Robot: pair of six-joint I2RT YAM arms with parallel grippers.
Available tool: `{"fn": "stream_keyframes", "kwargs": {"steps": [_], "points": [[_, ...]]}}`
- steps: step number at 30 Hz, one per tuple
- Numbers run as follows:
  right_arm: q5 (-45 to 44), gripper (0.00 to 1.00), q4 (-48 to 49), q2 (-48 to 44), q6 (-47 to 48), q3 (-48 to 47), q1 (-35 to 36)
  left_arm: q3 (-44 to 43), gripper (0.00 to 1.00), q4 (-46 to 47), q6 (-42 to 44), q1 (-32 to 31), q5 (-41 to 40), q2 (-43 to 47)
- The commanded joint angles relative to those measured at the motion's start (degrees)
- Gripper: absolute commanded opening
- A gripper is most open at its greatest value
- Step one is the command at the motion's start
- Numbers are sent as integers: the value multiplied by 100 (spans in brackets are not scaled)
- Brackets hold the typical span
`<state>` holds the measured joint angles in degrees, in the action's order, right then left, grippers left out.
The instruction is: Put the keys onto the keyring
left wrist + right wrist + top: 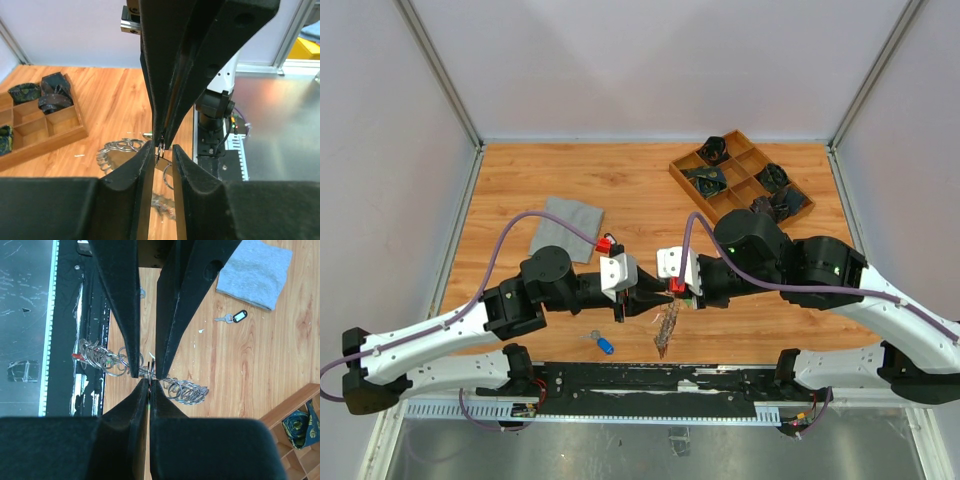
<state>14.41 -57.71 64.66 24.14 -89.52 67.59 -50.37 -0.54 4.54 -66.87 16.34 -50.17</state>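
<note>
The keyring [666, 330], a spiky bunch of silver rings and keys, hangs between both arms just above the table's near edge. My right gripper [672, 292] is shut on one thin ring of it [151, 371], with the rest of the bunch [187, 389] trailing to either side. My left gripper [655, 297] meets it head-on. Its jaws stand a little apart [162, 152], one finger [131, 355] on each side of that ring. A loose key with a blue tag [603, 343] lies on the wood near the left arm and another with a black tag shows in the right wrist view [235, 316].
A grey cloth square [567, 228] lies at the left of the table. A wooden compartment tray [672, 167] with dark rolled items stands at the back right. The black base rail [640, 380] runs along the near edge.
</note>
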Motion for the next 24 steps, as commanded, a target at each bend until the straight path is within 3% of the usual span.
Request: {"fn": "stream_keyframes", "kwargs": {"steps": [1, 6, 11, 15, 17, 24], "points": [[140, 0, 234, -41, 30, -225, 114, -208, 21, 18, 112, 7, 37, 33], [132, 0, 239, -47, 23, -199, 129, -201, 1, 4, 118, 7, 32, 51], [151, 2, 415, -156, -12, -184, 128, -195, 0, -59, 122, 5, -36, 66], [96, 31, 900, -461, -99, 123, 130, -64, 0, 99, 75, 7, -318, 264], [-95, 36, 1428, -737, -253, 438, 131, 31, 1, 235, 1, 7, -407, 409], [-792, 33, 2487, -1082, -1249, 853, -147, 464, 1, 604, -391, 2, -814, 1043]]}}
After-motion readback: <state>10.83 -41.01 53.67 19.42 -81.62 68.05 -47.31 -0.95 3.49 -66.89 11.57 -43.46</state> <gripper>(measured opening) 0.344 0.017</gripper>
